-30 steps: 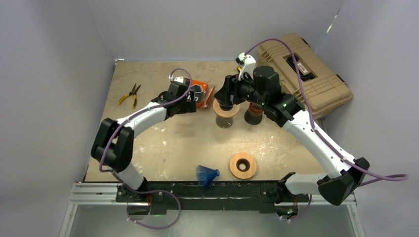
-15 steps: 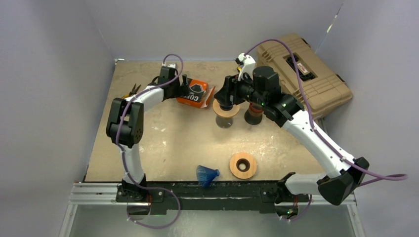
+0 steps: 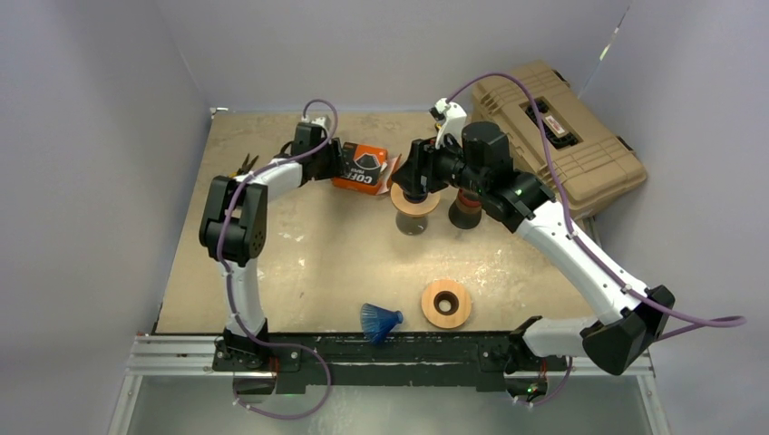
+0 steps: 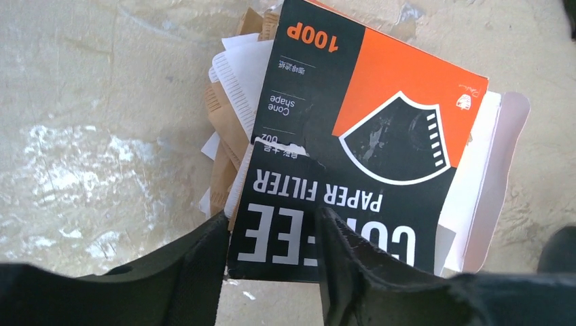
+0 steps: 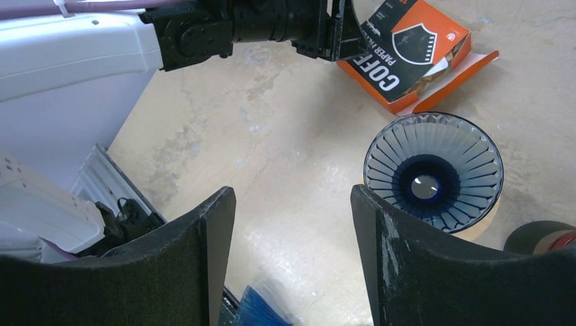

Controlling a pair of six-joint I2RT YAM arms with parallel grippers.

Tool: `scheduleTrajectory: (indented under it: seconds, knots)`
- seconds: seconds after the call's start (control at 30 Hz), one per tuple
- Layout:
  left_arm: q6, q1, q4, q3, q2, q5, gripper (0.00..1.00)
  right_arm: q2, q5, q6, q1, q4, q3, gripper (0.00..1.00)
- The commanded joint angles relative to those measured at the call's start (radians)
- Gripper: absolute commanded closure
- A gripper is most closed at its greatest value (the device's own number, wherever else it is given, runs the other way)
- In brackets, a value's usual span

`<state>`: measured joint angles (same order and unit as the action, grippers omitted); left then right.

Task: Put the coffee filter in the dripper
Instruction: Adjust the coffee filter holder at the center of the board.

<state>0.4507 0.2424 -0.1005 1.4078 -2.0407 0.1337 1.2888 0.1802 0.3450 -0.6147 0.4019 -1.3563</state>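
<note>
- The orange-and-black cardboard box of paper coffee filters (image 3: pixel 361 169) lies flat at the far middle of the sandy bench (image 3: pixel 308 263), just left of the dripper.
- In the top view its long axis runs roughly left to right. One short end points at the left gripper (image 3: pixel 337 163) and the opened orange flap end points at the dripper.
- In the left wrist view the box's print reads upside down. Brown and white cone filters (image 4: pixel 227 102) poke out of its torn left side, fanned and overlapping, so single sheets are hard to tell apart.
- The left jaws are part-way open at the box's near end. One finger sits beside its corner and the other lies across the printed face, covering a letter of "COFFEE". No grip on the box can be made out.
- The ribbed dark-blue translucent cone dripper (image 5: pixel 433 173) stands upright with its mouth up, and no filter shows inside it.
- In the top view the right gripper (image 3: pixel 405 172) hides most of the dripper. Only its wooden collar and the glass carafe (image 3: pixel 411 220) under it show.
- The right jaws are part-way open and hold nothing. They hang above the bench, with the dripper just off to one side of the gap.
- A dark cup with a red band (image 3: pixel 466 210) stands just right of the carafe, partly under the right arm.
- Yellow-handled pliers (image 3: pixel 243 163) are mostly hidden behind the left arm.
- A wooden ring (image 3: pixel 445 304) and a blue ribbed cone (image 3: pixel 379 321) on its side sit near the front edge.
</note>
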Motion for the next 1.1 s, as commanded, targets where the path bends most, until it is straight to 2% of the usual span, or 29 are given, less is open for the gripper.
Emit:
scheduleTrajectory:
  seconds: [0.0,0.1,0.23,0.4,0.6,0.9,1.0,1.07]
  knots:
    - [0.027,-0.001,0.051,-0.074,0.090,0.007,0.57,-0.017,0.033,0.018,0.002,-0.030,-0.001,0.33]
    - [0.039,-0.001,0.055,-0.132,0.142,0.009,0.66,-0.024,0.037,0.026,0.003,-0.035,0.005,0.33]
    - [0.072,0.000,0.077,-0.226,0.214,0.036,0.85,-0.043,0.027,0.042,0.001,-0.055,0.026,0.33]
    - [0.160,0.000,0.134,-0.374,0.328,0.036,1.00,-0.063,0.022,0.051,0.003,-0.058,0.038,0.33]
    - [0.305,0.020,0.224,-0.565,0.465,0.069,1.00,-0.079,0.024,0.055,0.002,-0.057,0.058,0.33]
    - [0.391,0.190,0.172,-0.691,0.657,-0.082,1.00,-0.114,0.041,0.078,0.002,-0.078,0.117,0.32]
    - [0.381,0.199,0.149,-0.713,0.702,-0.093,0.87,-0.121,0.044,0.081,0.003,-0.080,0.127,0.32]
    - [0.361,0.199,0.109,-0.703,0.719,-0.116,0.71,-0.128,0.044,0.086,0.003,-0.085,0.136,0.32]
